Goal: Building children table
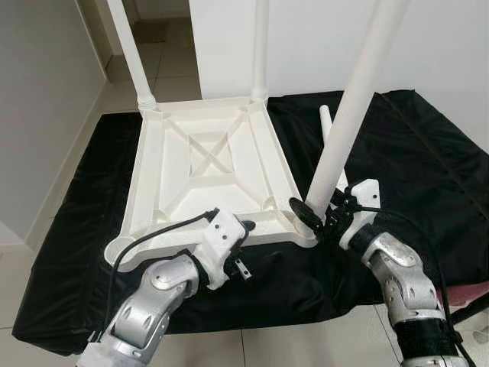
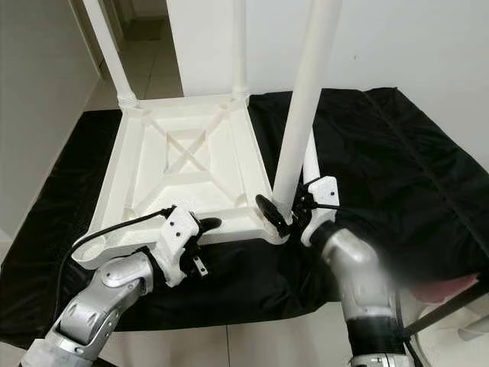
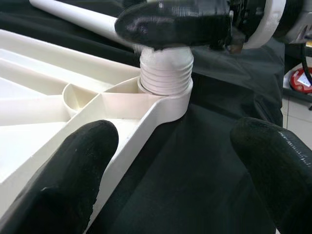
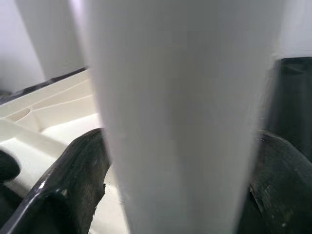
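Observation:
A white plastic table top (image 1: 206, 153) lies upside down on a black cloth (image 1: 412, 153). Two white legs (image 1: 130, 46) (image 1: 260, 46) stand upright in its far corners. A third leg (image 1: 351, 107) stands tilted slightly at the near right corner, its threaded end (image 3: 165, 73) sitting in the socket. My right gripper (image 1: 319, 208) is shut on this leg just above the socket, a finger on each side of it (image 4: 73, 185). My left gripper (image 1: 246, 245) is open at the table top's near edge, one finger (image 3: 83, 165) over the rim and the other over the cloth.
Another white leg (image 1: 327, 126) lies flat on the cloth behind the held one. The cloth covers a table on a tiled floor (image 1: 153, 53) with white walls (image 1: 38, 115) close on the left and behind. A red object (image 1: 470, 294) sits at the right edge.

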Available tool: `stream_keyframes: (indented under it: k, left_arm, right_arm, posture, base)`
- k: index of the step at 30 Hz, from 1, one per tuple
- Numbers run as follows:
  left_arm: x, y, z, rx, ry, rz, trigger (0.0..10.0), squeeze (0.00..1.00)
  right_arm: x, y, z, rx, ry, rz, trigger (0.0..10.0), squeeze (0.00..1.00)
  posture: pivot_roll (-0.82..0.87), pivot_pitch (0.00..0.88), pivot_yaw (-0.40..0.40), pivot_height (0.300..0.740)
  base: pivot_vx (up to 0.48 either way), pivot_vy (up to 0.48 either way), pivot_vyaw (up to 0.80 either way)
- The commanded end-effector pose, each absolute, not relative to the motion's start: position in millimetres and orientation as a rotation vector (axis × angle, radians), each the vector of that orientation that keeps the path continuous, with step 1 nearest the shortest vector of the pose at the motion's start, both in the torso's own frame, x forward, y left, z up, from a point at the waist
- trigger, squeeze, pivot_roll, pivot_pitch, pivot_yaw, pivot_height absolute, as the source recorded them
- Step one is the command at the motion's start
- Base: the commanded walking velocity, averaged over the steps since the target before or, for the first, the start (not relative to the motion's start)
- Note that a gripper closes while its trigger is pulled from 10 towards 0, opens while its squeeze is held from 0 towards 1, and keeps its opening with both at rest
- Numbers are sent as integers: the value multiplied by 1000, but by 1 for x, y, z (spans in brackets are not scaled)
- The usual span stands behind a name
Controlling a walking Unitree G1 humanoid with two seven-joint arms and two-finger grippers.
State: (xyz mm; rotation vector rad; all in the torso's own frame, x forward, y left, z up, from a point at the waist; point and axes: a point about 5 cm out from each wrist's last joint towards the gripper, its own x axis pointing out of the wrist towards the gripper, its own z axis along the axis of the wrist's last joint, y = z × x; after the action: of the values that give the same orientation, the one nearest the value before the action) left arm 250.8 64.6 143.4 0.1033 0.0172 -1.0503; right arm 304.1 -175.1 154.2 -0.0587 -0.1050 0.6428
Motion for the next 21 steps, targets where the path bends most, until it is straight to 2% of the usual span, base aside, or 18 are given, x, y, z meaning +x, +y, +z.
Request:
stream_keyframes:
  k: [1, 3, 4, 5, 6, 8, 9, 10, 17, 18, 19, 21]
  left_arm:
    - [246, 63, 143, 86, 24, -1099, 10000, 0]
    - [246, 63, 145, 81, 21, -1097, 10000, 0]
    - [246, 63, 145, 82, 18, -1093, 10000, 0]
    - [246, 63, 145, 82, 18, -1093, 10000, 0]
    - [247, 63, 145, 82, 18, -1090, 10000, 0]
    - [247, 63, 145, 82, 18, -1090, 10000, 0]
    - [247, 64, 145, 86, 19, -1086, 10000, 0]
    - [248, 64, 146, 90, 16, -1078, 10000, 0]
    - [250, 65, 147, 96, 11, -1065, 10000, 0]
    - [250, 64, 146, 104, 11, -1063, 10000, 0]
    - [250, 63, 147, 97, 10, -1064, 10000, 0]
    - [249, 62, 147, 97, 8, -1064, 10000, 0]
  right_arm:
    - [308, -173, 151, -80, -91, 677, 10000, 0]
    - [310, -171, 150, -86, -88, 701, 10000, 0]
    - [312, -169, 150, -94, -84, 726, 6510, 0]
    - [312, -169, 150, -94, -84, 726, 6510, 0]
    - [313, -168, 149, -99, -81, 744, 4980, 0]
    - [313, -168, 149, -99, -81, 744, 4980, 0]
    - [314, -167, 148, -107, -79, 756, 2863, 0]
    - [316, -168, 148, -117, -78, 763, 0, 0]
    - [319, -175, 147, -137, -67, 771, 0, 0]
    - [318, -178, 145, -131, -56, 765, 8549, 0]
    - [317, -181, 144, -122, -48, 759, 10000, 0]
    - [316, -183, 141, -100, -44, 734, 10000, 0]
  posture:
    - [-72, 16, 59, 740]
    - [-63, 9, 57, 740]
    - [-55, 5, 53, 740]
    - [-55, 5, 53, 740]
    - [-54, 3, 52, 740]
    - [-54, 3, 52, 740]
    - [-54, 3, 52, 740]
    - [-48, 2, 47, 740]
    - [-61, 2, 47, 740]
    - [-59, 0, 50, 740]
    - [-57, 0, 51, 740]
    - [-54, 0, 51, 740]
  base:
    - [0, 0, 0]
    - [0, 0, 0]
    - [0, 0, 0]
    - [0, 0, 0]
    - [0, 0, 0]
    - [0, 0, 0]
    - [0, 0, 0]
    - [0, 0, 0]
    - [0, 0, 0]
    - [0, 0, 0]
    - [0, 0, 0]
    - [0, 0, 0]
